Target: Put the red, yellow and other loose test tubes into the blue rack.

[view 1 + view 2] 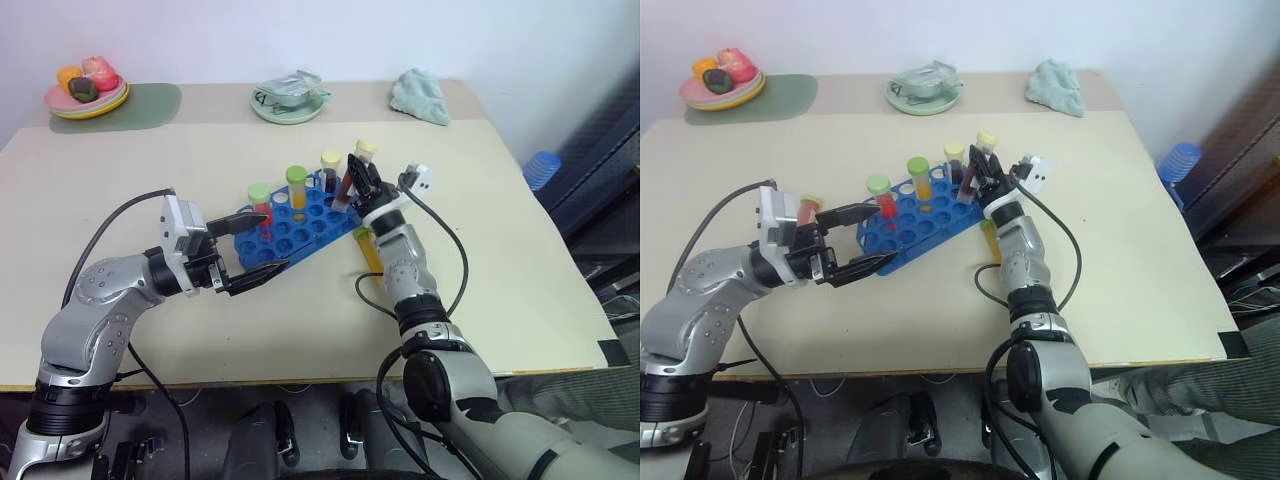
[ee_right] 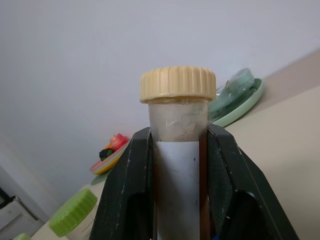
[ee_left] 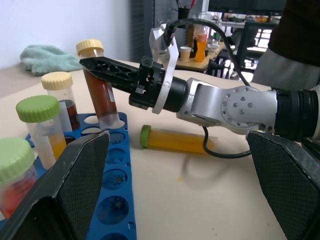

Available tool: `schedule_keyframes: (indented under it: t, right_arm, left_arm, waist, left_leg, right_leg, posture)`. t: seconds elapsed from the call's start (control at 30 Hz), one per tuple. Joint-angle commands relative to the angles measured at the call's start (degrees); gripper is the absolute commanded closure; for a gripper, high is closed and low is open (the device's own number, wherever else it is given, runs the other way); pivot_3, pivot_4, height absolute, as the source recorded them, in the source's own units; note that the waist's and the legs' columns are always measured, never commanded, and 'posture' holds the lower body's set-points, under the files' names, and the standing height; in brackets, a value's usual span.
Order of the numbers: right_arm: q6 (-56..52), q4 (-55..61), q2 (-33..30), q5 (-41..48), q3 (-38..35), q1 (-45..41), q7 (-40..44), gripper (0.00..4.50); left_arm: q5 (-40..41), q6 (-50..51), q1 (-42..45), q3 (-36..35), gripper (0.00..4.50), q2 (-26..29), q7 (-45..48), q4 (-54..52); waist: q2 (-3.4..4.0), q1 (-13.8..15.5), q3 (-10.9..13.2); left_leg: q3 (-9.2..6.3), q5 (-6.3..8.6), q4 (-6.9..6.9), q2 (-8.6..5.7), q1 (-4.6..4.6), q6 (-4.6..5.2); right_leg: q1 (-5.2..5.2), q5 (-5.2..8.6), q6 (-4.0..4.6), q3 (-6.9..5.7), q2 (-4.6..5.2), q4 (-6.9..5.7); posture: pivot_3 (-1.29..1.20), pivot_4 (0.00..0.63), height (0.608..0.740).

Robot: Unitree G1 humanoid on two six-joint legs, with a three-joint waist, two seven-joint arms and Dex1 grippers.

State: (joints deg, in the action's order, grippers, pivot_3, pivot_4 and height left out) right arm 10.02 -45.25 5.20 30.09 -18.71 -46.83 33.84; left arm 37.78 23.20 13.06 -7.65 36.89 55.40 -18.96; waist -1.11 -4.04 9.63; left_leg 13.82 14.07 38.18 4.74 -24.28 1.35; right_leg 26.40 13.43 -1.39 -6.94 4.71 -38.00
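Observation:
The blue rack (image 1: 295, 228) lies mid-table with three capped tubes standing in it: a green-capped red one (image 1: 261, 200), a green-capped yellow one (image 1: 296, 185) and a cream-capped dark one (image 1: 331, 168). My right gripper (image 1: 358, 172) is shut on a cream-capped brown tube (image 2: 179, 150), which is tilted with its lower end at a hole in the rack's far right corner (image 3: 111, 121). A loose yellow tube (image 3: 175, 140) with a green cap lies on the table beside the rack, under my right wrist. My left gripper (image 1: 254, 249) stands open at the rack's near left end, holding nothing.
At the back of the table are a plate of fruit (image 1: 85, 95) on a green mat, a green dish (image 1: 290, 102) holding crumpled foil and a teal cloth (image 1: 420, 97). A blue object (image 1: 543, 168) sits off the right edge. Cables trail from both wrists.

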Motion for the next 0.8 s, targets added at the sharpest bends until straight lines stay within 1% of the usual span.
schedule_keyframes:
  t: [0.03, 0.47, 0.8]
  right_arm:
    - [1.58, -0.24, -0.27, 0.47, -0.8, -1.53, 0.16, 3.73]
    - [5.19, -1.38, -0.79, -1.99, -0.36, -0.67, -0.98, 3.73]
    - [10.58, -2.81, -0.98, -7.02, 1.87, 0.94, -2.09, 3.73]
  left_arm:
    - [0.6, -0.46, 0.09, -1.26, 0.0, 0.46, -0.17, -2.04]
    - [0.05, -1.08, 1.15, -0.7, 0.0, 0.12, -0.23, -1.21]
    - [-0.3, -1.45, 1.33, -0.8, 0.0, 0.12, -0.15, -1.11]
  waist:
    - [0.0, 0.01, 0.0]
    - [0.0, 0.01, 0.0]
    - [0.0, 0.03, 0.0]
  left_leg:
    - [0.0, 0.0, 0.0, 0.0, 0.0, 0.0]
    - [0.0, 0.0, 0.0, 0.0, 0.0, 0.0]
    - [0.0, 0.0, 0.0, 0.0, 0.0, 0.0]
  right_leg:
    - [0.0, 0.0, 0.0, 0.0, 0.0, 0.0]
    - [0.0, 0.0, 0.0, 0.01, 0.0, 0.0]
    - [0.0, 0.0, 0.0, 0.01, 0.0, 0.0]
  posture:
    - [0.0, 0.15, 0.74]
    - [0.0, 0.15, 0.74]
    - [0.0, 0.15, 0.74]
